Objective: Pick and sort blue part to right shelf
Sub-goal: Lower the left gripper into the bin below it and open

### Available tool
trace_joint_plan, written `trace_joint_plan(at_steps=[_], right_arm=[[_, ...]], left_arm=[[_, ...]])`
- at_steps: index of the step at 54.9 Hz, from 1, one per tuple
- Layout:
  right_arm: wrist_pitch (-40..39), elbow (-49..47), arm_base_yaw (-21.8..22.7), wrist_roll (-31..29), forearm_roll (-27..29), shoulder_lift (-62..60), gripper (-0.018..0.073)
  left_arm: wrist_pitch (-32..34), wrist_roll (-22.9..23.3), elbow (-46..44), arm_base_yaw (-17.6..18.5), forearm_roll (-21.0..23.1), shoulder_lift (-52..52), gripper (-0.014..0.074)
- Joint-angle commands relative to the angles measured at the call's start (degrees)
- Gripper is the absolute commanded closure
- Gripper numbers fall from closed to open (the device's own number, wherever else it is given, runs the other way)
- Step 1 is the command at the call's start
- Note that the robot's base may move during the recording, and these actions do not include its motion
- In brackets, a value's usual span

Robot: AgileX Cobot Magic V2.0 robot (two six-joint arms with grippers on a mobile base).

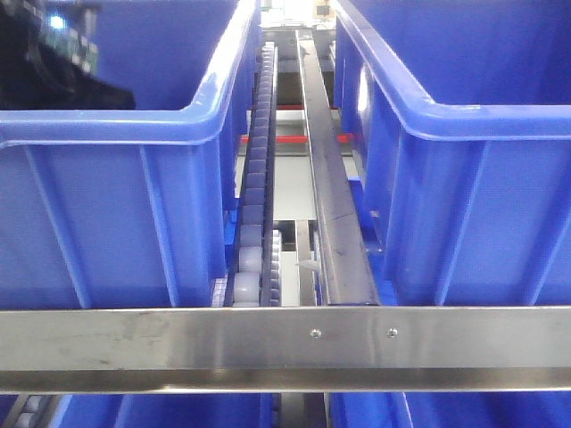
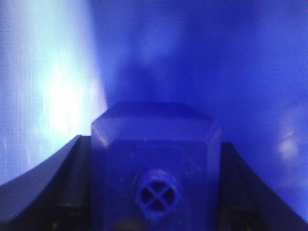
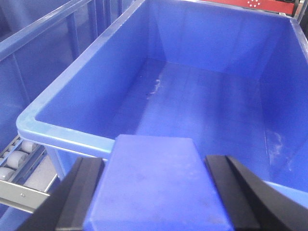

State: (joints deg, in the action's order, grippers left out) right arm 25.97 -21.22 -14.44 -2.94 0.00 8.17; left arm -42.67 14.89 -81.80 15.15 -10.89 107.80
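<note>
The right gripper [image 3: 155,166] holds the blue part [image 3: 159,197] tight in front of the blue bin, so next it should move over the bin and let go.

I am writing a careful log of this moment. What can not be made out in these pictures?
- Front view: the dark arm, cut off by the top-left corner.
- Left wrist view: all behind the left blue part, blurred and washed by glare.
- Right wrist view: the right blue part, its near end cut off by the bottom edge; the stretch of bin rim behind, hidden by it.
</note>
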Motion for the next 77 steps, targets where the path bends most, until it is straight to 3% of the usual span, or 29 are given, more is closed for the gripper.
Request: trace_joint_plan(at_steps=[1,5,13,22,34,67,77], right_arm=[[-4.8,-1.4,0.0,-0.5,0.0,0.6,0.0377],[-4.8,-1.4,0.0,-0.5,0.0,0.6,0.0377],[-4.8,-1.4,0.0,-0.5,0.0,0.6,0.0377],[-4.8,-1.4,0.0,-0.5,0.0,0.6,0.0377],[-4.8,-1.4,0.0,-0.5,0.0,0.6,0.0377],[-4.4,-1.9,0.0,-0.4,0.3,0.7,0.0377],[1.9,-10.2,0.0,4.1,0.0,7.0,0.0384]], left_arm=[[0.9,-2.9,-2.0,-0.5,1.3,-2.9,0.0173],[0.4,-3.6,-2.0,-0.9,2.5,-3.0,0.0067],[-2.8,-3.7,-3.4,-1.3,3.0,-3.1,-0.0043],[-6.8,-5.8,-6.0,-1.3,4.0,-4.6,-0.0046],[-4.7,-6.4,-3.5,-0.8,5.8,-15.6,-0.0038],[9.5,-6.0,30.4,-0.6,7.1,-59.1,0.0384],[11.3,-6.0,38.7,-0.6,7.1,-72.1,0.046]])
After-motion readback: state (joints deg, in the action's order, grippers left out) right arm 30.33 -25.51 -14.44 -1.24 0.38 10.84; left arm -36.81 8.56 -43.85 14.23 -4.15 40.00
